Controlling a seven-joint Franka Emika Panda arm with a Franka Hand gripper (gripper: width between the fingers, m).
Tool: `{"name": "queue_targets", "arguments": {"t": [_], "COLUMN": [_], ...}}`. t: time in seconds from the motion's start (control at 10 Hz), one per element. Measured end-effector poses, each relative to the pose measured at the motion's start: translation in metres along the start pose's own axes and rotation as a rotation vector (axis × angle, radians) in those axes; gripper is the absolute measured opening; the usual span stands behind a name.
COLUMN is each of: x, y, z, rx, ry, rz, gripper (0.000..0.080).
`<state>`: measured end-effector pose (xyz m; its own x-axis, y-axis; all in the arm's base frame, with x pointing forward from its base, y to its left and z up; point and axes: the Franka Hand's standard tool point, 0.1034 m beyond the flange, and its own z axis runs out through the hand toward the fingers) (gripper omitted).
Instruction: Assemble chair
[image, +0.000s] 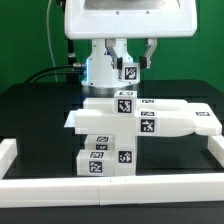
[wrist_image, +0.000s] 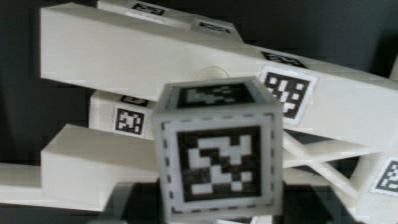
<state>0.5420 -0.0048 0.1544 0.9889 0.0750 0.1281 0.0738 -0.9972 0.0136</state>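
Your gripper (image: 127, 68), upper centre of the exterior view, is clamped on a small tagged leg (image: 128, 73) just above the chair (image: 140, 122) stacked mid-frame on the worktop (image: 40, 110). If the leg sits tilted, pressing down could jam it or shove the stack sideways.

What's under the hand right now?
The hand is shut on a small tagged leg. Under that sits the stacked white chair parts on the black table. The joint itself is hidden by the leg.
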Motion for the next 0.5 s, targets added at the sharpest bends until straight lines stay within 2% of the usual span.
{"name": "queue_targets", "arguments": {"t": [0.5], "x": [0.0002], "y": [0.0003], "z": [0.0054], "rx": [-0.006], "ry": [-0.009], "rz": [-0.001], "gripper": [0.0284]}}
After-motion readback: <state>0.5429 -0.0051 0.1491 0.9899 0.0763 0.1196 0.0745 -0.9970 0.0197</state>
